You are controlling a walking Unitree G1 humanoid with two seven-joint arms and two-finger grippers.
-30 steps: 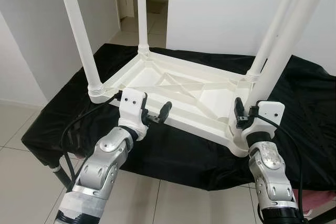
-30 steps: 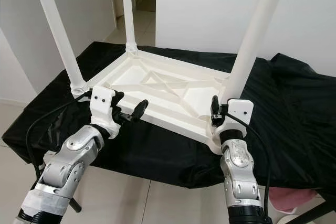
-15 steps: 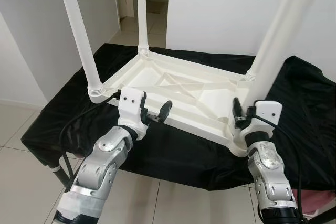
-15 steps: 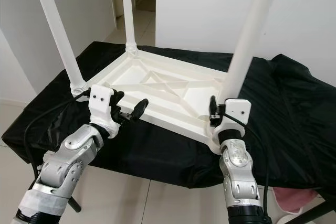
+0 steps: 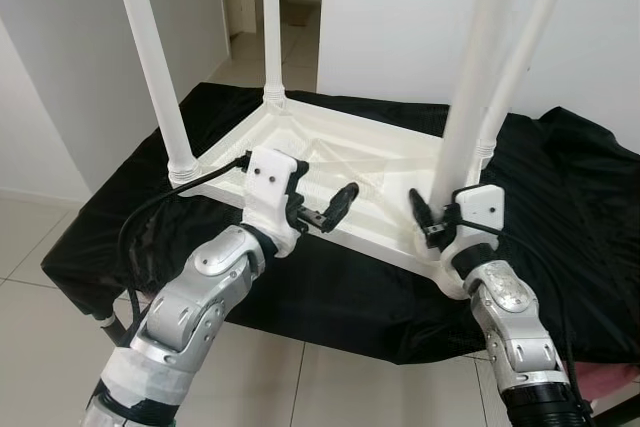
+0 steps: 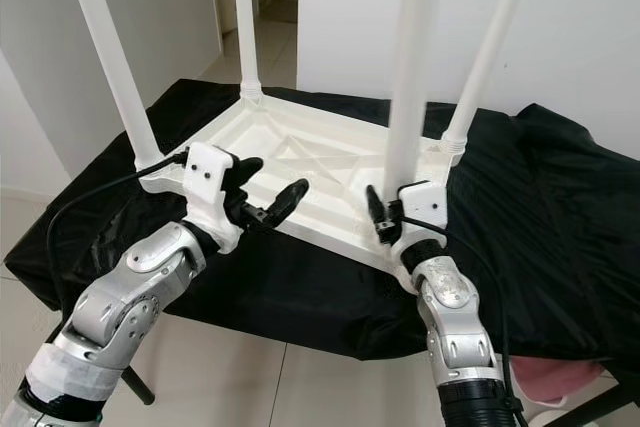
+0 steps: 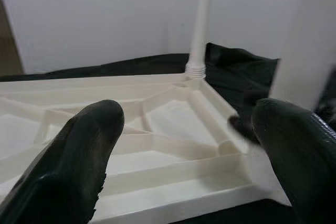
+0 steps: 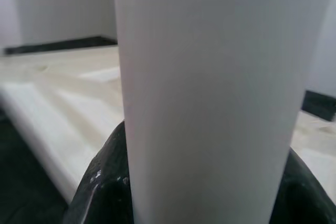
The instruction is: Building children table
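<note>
Leg [image 6: 408, 67] is now lifted off near-right corner of upturned tabletop [image 6: 300, 162] w/ right gripper [image 6: 385, 215] pinching it, so seating isn't done; left gripper [image 6: 268, 192] spread, moved above tabletop's near edge.

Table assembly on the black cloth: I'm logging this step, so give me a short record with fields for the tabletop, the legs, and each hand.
tabletop: white tabletop lies upside down on a black cloth
fitted legs: three, upright at corners, including near-left leg
loose leg: fourth leg, upright, near the near-right corner
right hand: right hand shut on the fourth leg
left hand: left hand open, empty, over the near edge
</note>
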